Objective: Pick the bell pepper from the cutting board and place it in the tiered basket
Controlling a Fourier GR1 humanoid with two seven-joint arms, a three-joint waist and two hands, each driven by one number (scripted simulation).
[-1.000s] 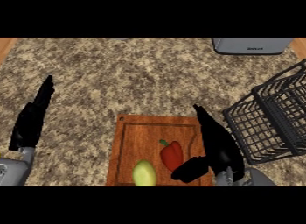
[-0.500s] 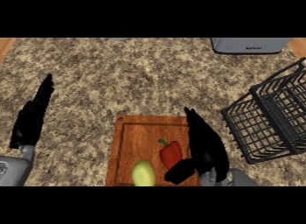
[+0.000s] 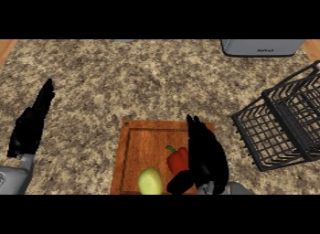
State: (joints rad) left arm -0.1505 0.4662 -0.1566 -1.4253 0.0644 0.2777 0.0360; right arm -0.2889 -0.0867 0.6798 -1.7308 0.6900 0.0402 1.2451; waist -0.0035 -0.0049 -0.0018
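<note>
Spanning the speckled tabletop [image 3: 142, 77], with black tiered basket [image 3: 291, 123] at right and wooden cutting board [image 3: 146, 144] in the middle. Resting at left, left robot hand [image 3: 33, 123], fingers straight. Hovering over the board, right robot hand [image 3: 205, 155], fingers extended, thumb just beside red bell pepper [image 3: 178, 158], near a pale green vegetable [image 3: 150, 181].

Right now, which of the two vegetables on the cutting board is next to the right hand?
The red bell pepper, beside the right hand; the pale green vegetable lies farther left.
</note>
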